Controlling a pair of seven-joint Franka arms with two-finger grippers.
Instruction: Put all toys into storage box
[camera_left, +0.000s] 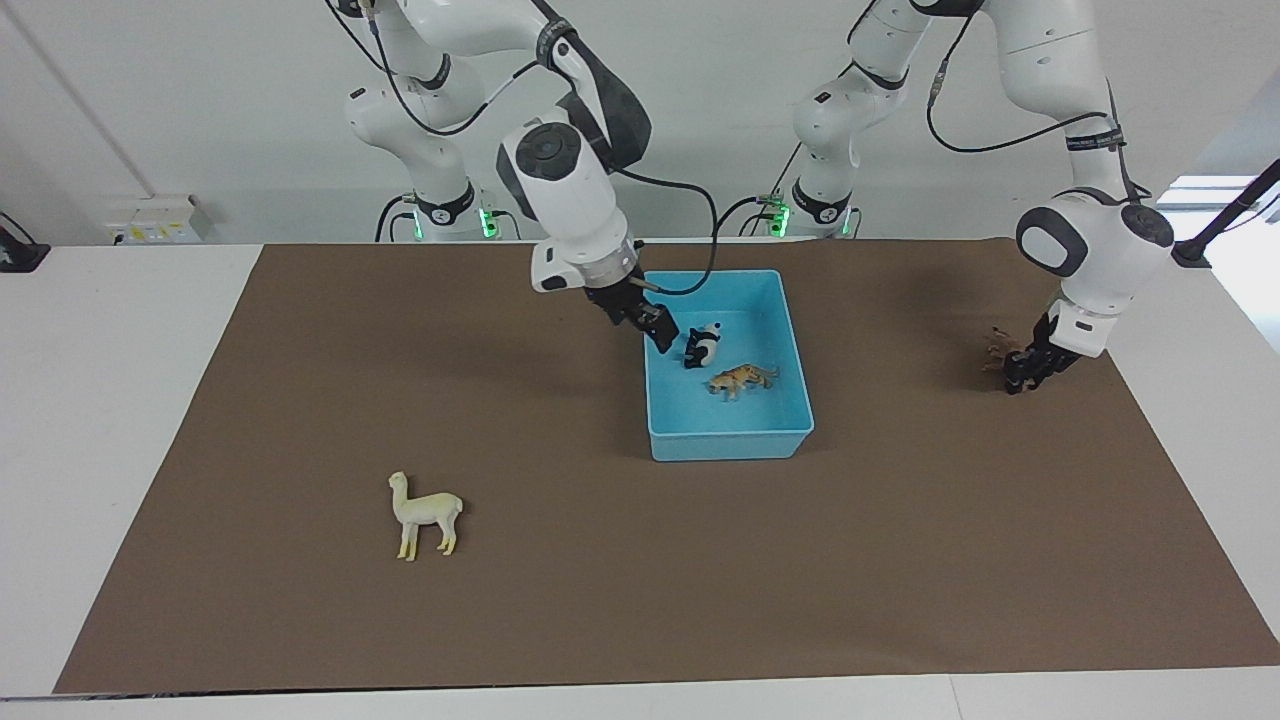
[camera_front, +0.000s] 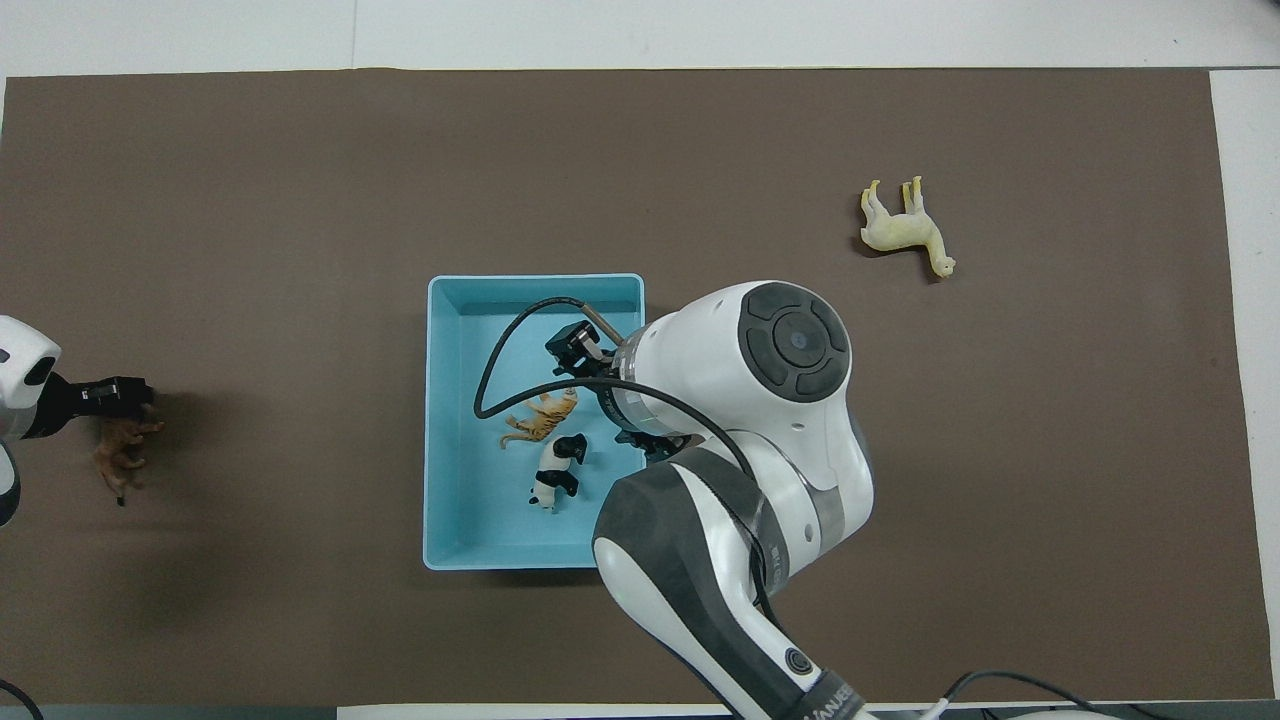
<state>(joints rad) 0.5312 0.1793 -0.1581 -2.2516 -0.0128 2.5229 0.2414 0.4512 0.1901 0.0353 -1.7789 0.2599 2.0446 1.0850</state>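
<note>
two toys lie in the blue box (camera_left: 775, 305), panda (camera_left: 703, 345) and tiger (camera_left: 742, 378); right gripper (camera_left: 661, 330) hangs just beside the panda, its grip open. alpaca (camera_left: 424, 512) lies well apart. left gripper (camera_left: 1022, 372) touches the lion (camera_left: 997, 348), grip unreadable.

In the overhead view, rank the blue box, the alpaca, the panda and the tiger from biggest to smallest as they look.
1. Box, by far the largest.
2. Alpaca, lying on the mat.
3. Tiger and panda, both inside the box, look about alike; I would not rank them.
</note>
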